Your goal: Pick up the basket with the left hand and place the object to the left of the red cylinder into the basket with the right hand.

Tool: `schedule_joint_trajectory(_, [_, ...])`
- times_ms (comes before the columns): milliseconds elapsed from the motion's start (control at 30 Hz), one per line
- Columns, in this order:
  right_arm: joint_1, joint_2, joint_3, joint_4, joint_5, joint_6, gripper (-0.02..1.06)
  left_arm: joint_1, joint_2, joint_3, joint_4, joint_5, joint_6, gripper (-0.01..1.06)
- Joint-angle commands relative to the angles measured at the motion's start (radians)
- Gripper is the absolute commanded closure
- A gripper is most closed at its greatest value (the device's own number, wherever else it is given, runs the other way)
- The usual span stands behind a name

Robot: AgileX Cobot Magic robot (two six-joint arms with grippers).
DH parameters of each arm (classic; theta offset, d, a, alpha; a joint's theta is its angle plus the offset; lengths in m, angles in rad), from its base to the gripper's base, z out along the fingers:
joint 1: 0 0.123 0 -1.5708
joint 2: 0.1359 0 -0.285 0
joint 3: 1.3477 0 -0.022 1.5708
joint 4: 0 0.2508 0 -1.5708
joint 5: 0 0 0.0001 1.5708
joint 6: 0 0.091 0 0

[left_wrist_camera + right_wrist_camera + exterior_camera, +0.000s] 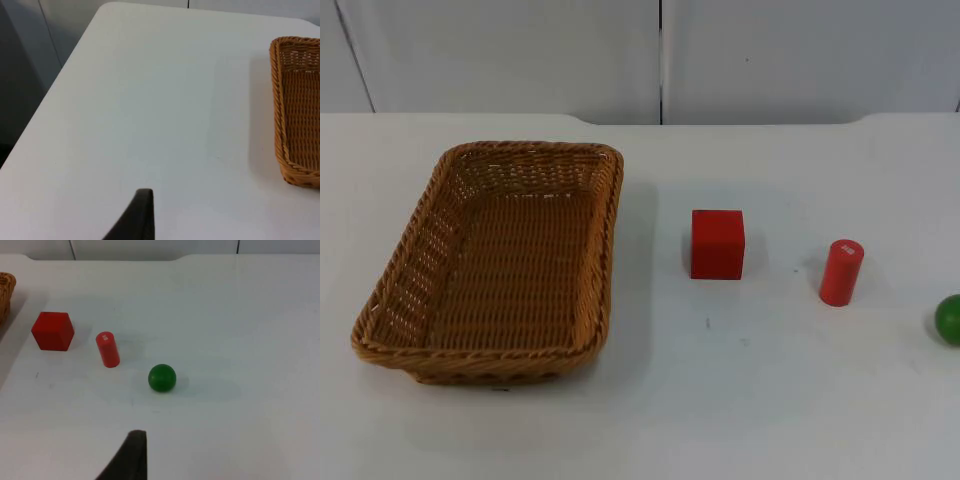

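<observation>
With the basket at frame left untouched and both claws' states impossible to tell, the right claw may well grab the cylinder instead of the cube beside it at centre.

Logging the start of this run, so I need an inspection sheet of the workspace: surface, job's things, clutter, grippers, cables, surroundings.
Surface: white table, bare around the things.
Job's things: wicker basket at the left, nothing in it; red cube between the basket and the upright red cylinder.
Clutter: green ball to the right of the cylinder.
Grippers: left gripper's fingertip over bare table beside the basket; right gripper's fingertip near the ball; both wait.
Cables: nothing seen.
Surroundings: grey partition wall behind the table.
</observation>
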Motion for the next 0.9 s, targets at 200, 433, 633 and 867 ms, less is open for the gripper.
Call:
schedule_joint_trajectory(200, [-0.003,-0.003,0.001,-0.007,-0.006,-0.024,-0.01,0.002,-0.004,0.003,0.003,-0.006,0.001,0.00])
schedule_joint_trajectory(433, [-0.003,-0.003,0.001,-0.007,-0.006,-0.048,-0.01,0.002,-0.004,0.003,0.003,-0.006,0.001,0.00])
schedule_joint_trajectory(633, [-0.003,-0.003,0.001,-0.007,-0.006,-0.070,-0.01,0.002,-0.004,0.003,0.003,-0.006,0.001,0.00])
schedule_joint_trajectory(867, [-0.003,-0.003,0.001,-0.007,-0.006,-0.077,-0.01,0.002,-0.004,0.003,0.003,-0.006,0.001,0.00])
